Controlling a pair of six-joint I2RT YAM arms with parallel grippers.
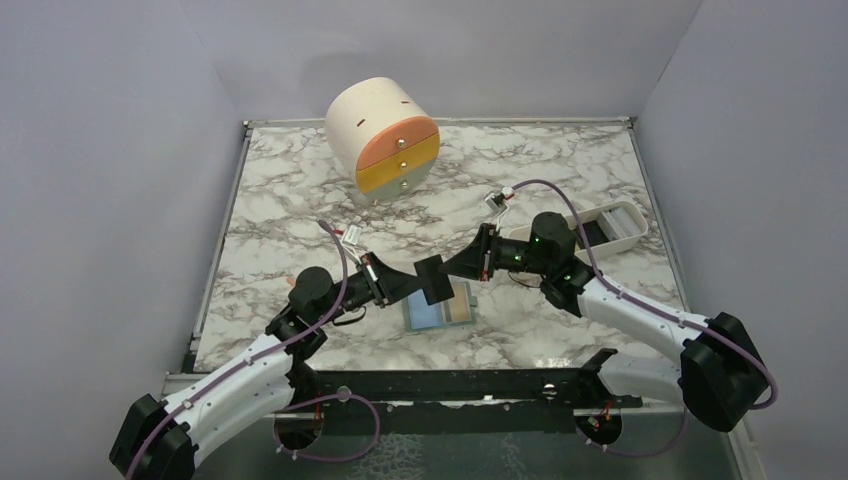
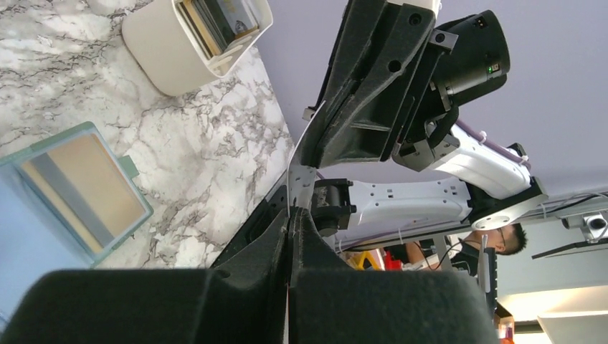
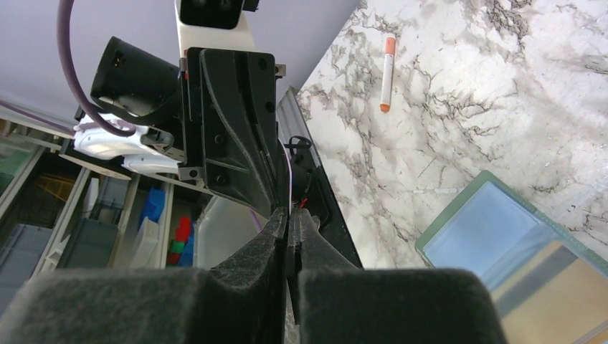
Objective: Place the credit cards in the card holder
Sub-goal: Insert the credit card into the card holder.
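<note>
Black card point(image 1: 436, 284) in left gripper point(image 1: 419, 283)

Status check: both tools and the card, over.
Left tool and right tool both shut on one black card, held mid-air. Card holder lies open beneath. Card seen between them.

We see a white worktop point(image 1: 300, 180) veined in grey, a cream cylinder point(image 1: 375, 115) with orange, yellow and grey drawers point(image 1: 400, 160), a teal-edged sage-green card holder point(image 1: 422, 312) showing tan and grey bands, and a black card point(image 1: 433, 280).
</note>
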